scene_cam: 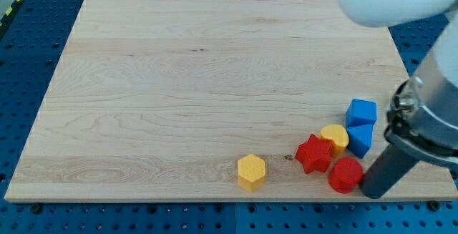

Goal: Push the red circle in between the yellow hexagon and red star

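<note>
The red circle (345,174) lies near the board's bottom edge, just right of and below the red star (313,154), close to touching it. The yellow hexagon (251,172) sits alone further to the view's left. My tip (372,190) rests against the red circle's right side. The rod and arm rise up to the view's right and hide the board's right edge.
A yellow round block (335,137) touches the red star's upper right. A blue cube (361,111) and a blue triangular block (360,139) stand just right of it. The wooden board (215,84) lies on a blue pegboard; its bottom edge is near the red circle.
</note>
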`<act>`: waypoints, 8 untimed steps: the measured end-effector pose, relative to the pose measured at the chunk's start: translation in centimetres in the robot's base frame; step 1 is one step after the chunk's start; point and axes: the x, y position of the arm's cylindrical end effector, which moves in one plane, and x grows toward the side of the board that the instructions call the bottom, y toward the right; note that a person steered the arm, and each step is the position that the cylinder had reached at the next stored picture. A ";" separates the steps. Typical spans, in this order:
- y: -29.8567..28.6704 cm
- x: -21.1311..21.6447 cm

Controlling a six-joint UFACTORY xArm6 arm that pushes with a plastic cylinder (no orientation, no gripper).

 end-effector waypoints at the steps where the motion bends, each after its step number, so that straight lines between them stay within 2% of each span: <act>1: -2.8 0.0; 3: -8.4 -0.5; 5: -8.7 -2.3; 6: -8.5 0.0; 8: -7.7 0.0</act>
